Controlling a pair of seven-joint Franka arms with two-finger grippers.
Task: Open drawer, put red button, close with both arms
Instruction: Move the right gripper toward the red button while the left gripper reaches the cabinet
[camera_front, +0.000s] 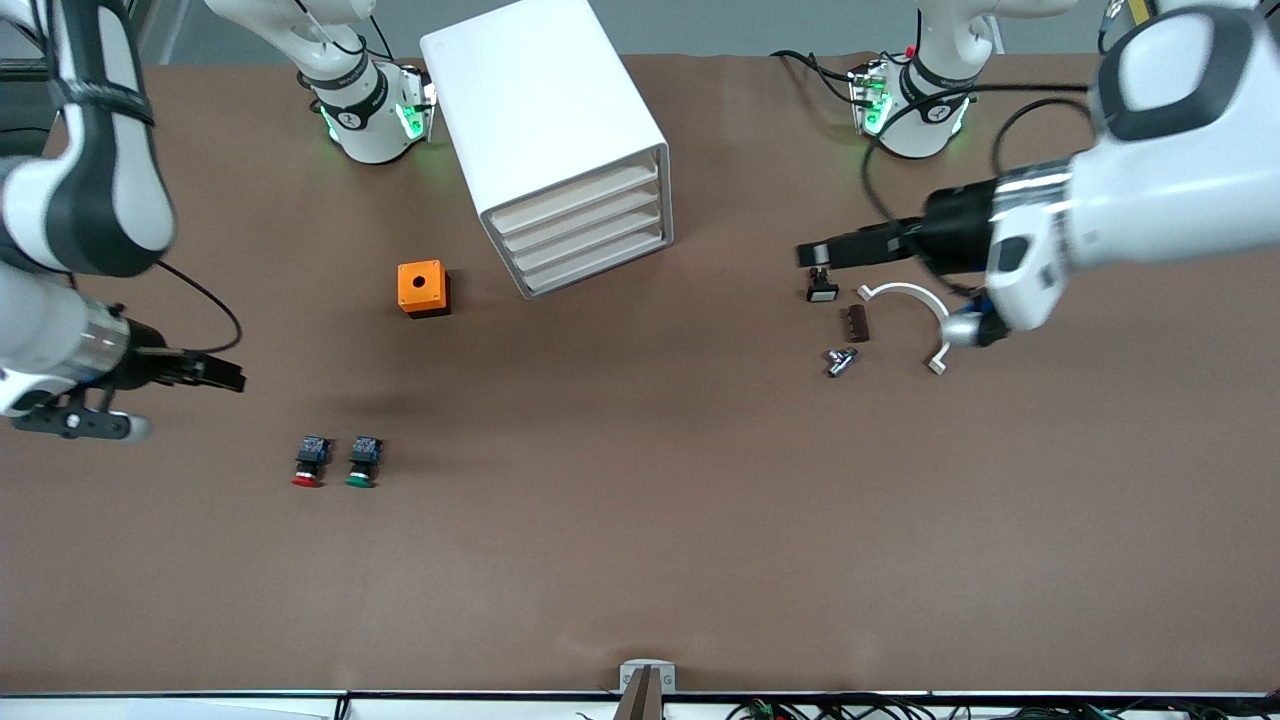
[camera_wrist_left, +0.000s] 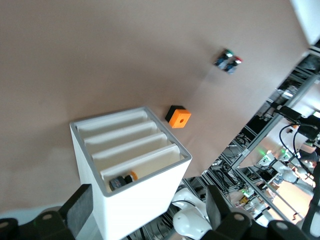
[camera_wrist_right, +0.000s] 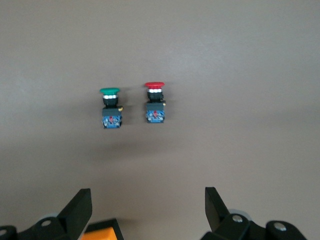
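The red button (camera_front: 309, 463) lies on the brown table beside a green-capped button (camera_front: 362, 463), nearer to the front camera than the orange box. In the right wrist view the red button (camera_wrist_right: 155, 102) lies clear of the open, empty right gripper (camera_wrist_right: 147, 205). That right gripper (camera_front: 236, 378) hovers over the table at the right arm's end. The white drawer cabinet (camera_front: 545, 110) stands mid-table, its several drawer fronts (camera_front: 585, 225) flush. My left gripper (camera_front: 806, 253) hangs open and empty over the table beside the cabinet (camera_wrist_left: 145, 210), its fingers (camera_wrist_left: 80, 207) spread wide.
An orange box with a hole (camera_front: 423, 289) sits beside the cabinet. Toward the left arm's end lie a small black switch (camera_front: 822, 289), a brown block (camera_front: 857, 323), a metal fitting (camera_front: 840, 361) and a white curved bracket (camera_front: 905, 296). A dark, orange-tipped item (camera_wrist_left: 121, 180) shows in the cabinet's top slot.
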